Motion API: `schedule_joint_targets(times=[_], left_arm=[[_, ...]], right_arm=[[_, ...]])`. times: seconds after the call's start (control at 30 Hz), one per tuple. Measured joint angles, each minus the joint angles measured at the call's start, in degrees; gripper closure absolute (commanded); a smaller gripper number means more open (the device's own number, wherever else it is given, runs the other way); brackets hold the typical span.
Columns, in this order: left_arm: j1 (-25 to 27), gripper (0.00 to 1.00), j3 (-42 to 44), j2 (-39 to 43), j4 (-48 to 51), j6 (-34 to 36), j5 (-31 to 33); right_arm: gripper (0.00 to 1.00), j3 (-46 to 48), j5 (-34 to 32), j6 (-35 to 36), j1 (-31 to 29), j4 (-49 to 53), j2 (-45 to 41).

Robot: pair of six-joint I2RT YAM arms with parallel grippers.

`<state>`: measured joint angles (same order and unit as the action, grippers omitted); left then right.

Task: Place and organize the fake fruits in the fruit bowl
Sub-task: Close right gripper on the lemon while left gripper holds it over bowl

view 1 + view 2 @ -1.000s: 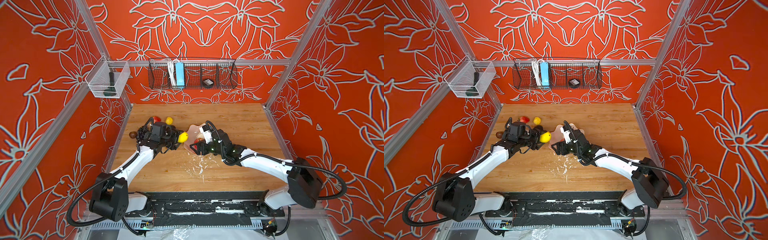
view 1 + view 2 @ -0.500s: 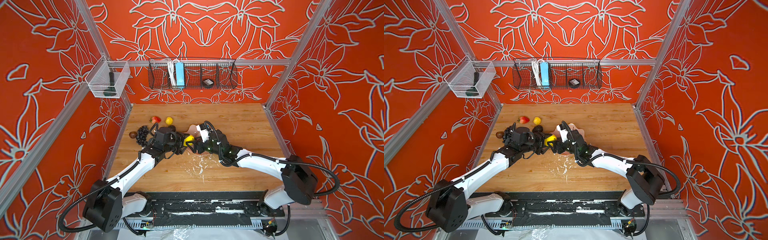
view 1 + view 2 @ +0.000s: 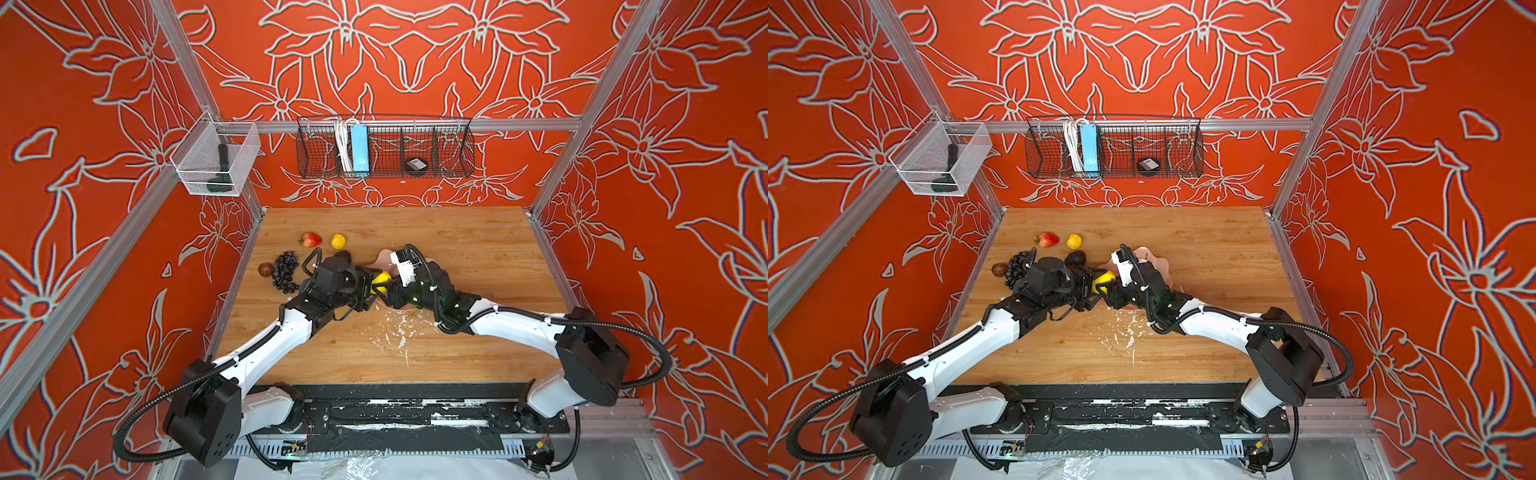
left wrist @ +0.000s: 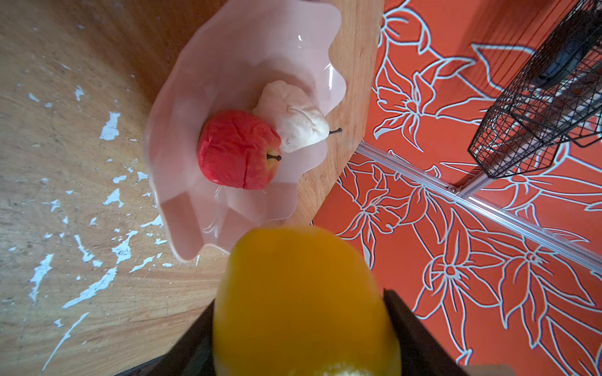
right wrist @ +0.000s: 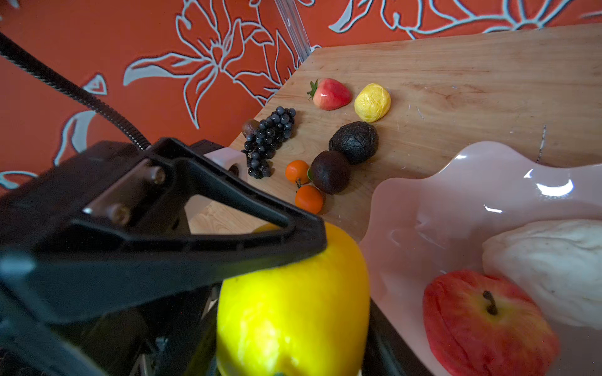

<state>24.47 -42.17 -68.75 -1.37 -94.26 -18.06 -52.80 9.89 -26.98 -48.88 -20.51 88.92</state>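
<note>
Lemon — clamped in left claw | right claw straddles it, grip unclear

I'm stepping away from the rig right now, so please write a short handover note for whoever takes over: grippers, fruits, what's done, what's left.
The left gripper is shut on the big lemon, held beside the rim of the fruit bowl, not yet inside.
The right gripper has its jaws either side of the same lemon; whether it grips is unclear.
Done: red apple and pale pear lie in the bowl.
Left: the lemon, plus on the table the strawberry, small yellow fruit, two avocados, two oranges, grape bunch and brown fruit.
</note>
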Motion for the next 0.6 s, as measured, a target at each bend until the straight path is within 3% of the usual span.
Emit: schedule_joint_targets(times=[0.07, 0.13, 0.4, 0.6], left_arm=[[0.1, 0.10, 0.0, 0.0, 0.0, -0.2, 0.0], [0.4, 0.02, -0.3, 0.0, 0.4, 0.7, -0.2], [-0.2, 0.02, -6.9, 1.4, 9.5, 10.6, 1.6], [-4.8, 0.02, -9.1, 5.8, 15.7, 20.1, 2.2]], right_arm=[[0.55, -0.3, 0.0, -0.1, 0.0, 0.6, 0.0], [0.55, -1.0, -0.1, -0.2, 0.0, 1.8, 0.0], [0.55, -4.4, -3.0, 1.3, 1.3, 16.9, -5.2], [0.55, -9.3, -0.5, 3.1, 10.1, 31.7, -9.1]])
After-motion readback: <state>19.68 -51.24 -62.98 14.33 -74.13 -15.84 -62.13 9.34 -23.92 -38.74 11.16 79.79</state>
